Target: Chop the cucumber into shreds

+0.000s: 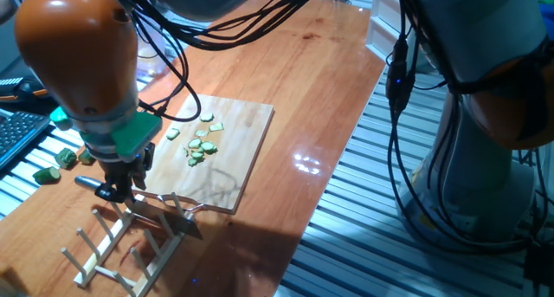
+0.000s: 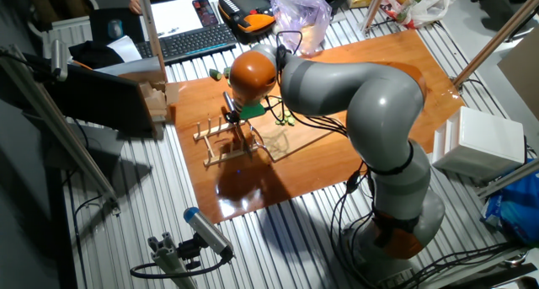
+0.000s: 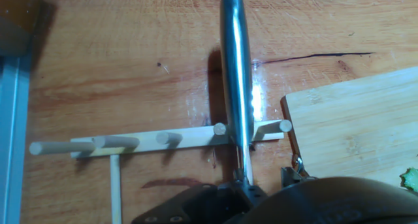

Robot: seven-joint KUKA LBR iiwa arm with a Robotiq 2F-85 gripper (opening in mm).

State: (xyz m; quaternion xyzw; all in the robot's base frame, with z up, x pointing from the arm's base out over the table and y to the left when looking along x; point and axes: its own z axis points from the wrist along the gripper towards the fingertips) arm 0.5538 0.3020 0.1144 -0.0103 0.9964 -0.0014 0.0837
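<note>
Hand open around a smooth steel knife handle above the wooden peg rack; slices lie flat on the board.

The arm is built from fat, rounded grey segments, with glossy orange shells fitted at the joints. A grey ribbed ring and a bright green block are stacked under the last orange shell. Below that, a small black gripper of dark metal parts is mounted. Bundles of black cables are looped loosely along the outside of the arm, and more are hung down by the wide grey base.
</note>
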